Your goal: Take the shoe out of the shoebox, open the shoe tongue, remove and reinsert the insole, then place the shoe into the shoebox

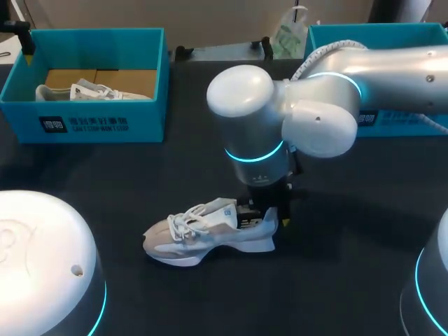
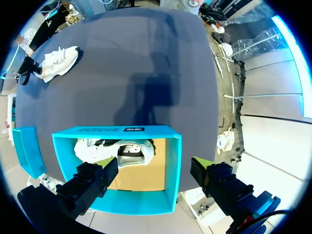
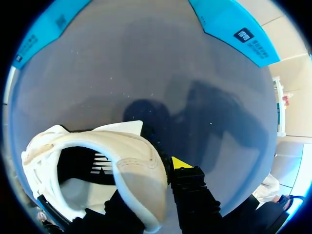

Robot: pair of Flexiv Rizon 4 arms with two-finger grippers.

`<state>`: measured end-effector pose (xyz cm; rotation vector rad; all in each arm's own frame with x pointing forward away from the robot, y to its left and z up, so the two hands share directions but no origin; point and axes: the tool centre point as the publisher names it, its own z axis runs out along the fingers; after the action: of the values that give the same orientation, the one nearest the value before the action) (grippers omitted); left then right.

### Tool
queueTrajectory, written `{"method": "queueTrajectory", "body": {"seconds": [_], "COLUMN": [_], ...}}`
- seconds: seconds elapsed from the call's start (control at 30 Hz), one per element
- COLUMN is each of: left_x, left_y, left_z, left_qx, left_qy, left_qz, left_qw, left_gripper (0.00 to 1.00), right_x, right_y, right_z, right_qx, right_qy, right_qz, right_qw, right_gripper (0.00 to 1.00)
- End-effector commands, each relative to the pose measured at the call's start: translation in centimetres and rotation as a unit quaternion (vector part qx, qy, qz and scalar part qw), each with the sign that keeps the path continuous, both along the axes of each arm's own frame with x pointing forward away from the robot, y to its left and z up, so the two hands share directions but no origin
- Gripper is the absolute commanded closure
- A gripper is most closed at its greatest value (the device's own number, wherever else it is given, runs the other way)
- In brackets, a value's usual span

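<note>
A white and grey shoe (image 1: 206,234) lies on its sole on the dark table, toe to the left. My right gripper (image 1: 264,210) comes down at its heel and is shut on the heel collar (image 3: 139,165). One yellow-tipped finger (image 3: 181,163) sits outside the heel; the other is hidden inside the shoe. The teal shoebox (image 1: 84,115) stands at the back left with a second white shoe (image 1: 91,91) in it. My left gripper (image 2: 153,168) hangs open high above that shoebox (image 2: 117,130), with nothing between its fingers. The shoe on the table (image 2: 58,61) shows far ahead of it.
Another teal box (image 1: 350,31) stands at the back right, partly hidden by my right arm (image 1: 336,98). My left arm's white housing (image 1: 42,259) fills the front left corner.
</note>
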<state>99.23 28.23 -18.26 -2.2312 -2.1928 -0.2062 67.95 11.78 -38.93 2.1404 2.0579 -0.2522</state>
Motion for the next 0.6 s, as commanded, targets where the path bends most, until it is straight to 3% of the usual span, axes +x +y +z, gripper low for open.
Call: {"method": "queueTrajectory", "body": {"seconds": [0.03, 0.07, 0.1, 0.3, 0.43, 0.6], "left_x": [-0.1, -0.1, -0.1, -0.1, -0.1, -0.1], "left_y": [0.0, 0.0, 0.0, 0.0, 0.0, 0.0], "left_z": [0.0, 0.0, 0.0, 0.0, 0.0, 0.0], "left_qx": [0.001, 0.001, 0.001, 0.001, 0.001, 0.001], "left_qy": [-0.001, -0.001, -0.001, -0.001, -0.001, -0.001], "left_qz": [0.000, 0.000, 0.000, 0.000, 0.000, 0.000], "left_qw": [1.000, 1.000, 1.000, 1.000, 1.000, 1.000], "left_gripper": [0.00, 0.00, 0.00, 0.00, 0.00, 0.00], "right_x": [0.2, 0.2, 0.1, -0.4, -0.7, -0.7], "right_y": [0.2, 0.2, 0.2, -0.3, -0.7, -1.5], "right_z": [-0.7, -0.7, -0.5, 2.0, 5.0, 8.0], "right_qx": [0.001, 0.000, 0.000, 0.001, 0.024, 0.068], "right_qy": [0.010, 0.010, 0.010, 0.002, -0.011, 0.001], "right_qz": [-0.005, -0.006, -0.009, -0.020, -0.025, -0.012], "right_qw": [1.000, 1.000, 1.000, 1.000, 0.999, 0.998], "right_gripper": [0.78, 0.52, 0.00, 0.00, 0.00, 0.00]}}
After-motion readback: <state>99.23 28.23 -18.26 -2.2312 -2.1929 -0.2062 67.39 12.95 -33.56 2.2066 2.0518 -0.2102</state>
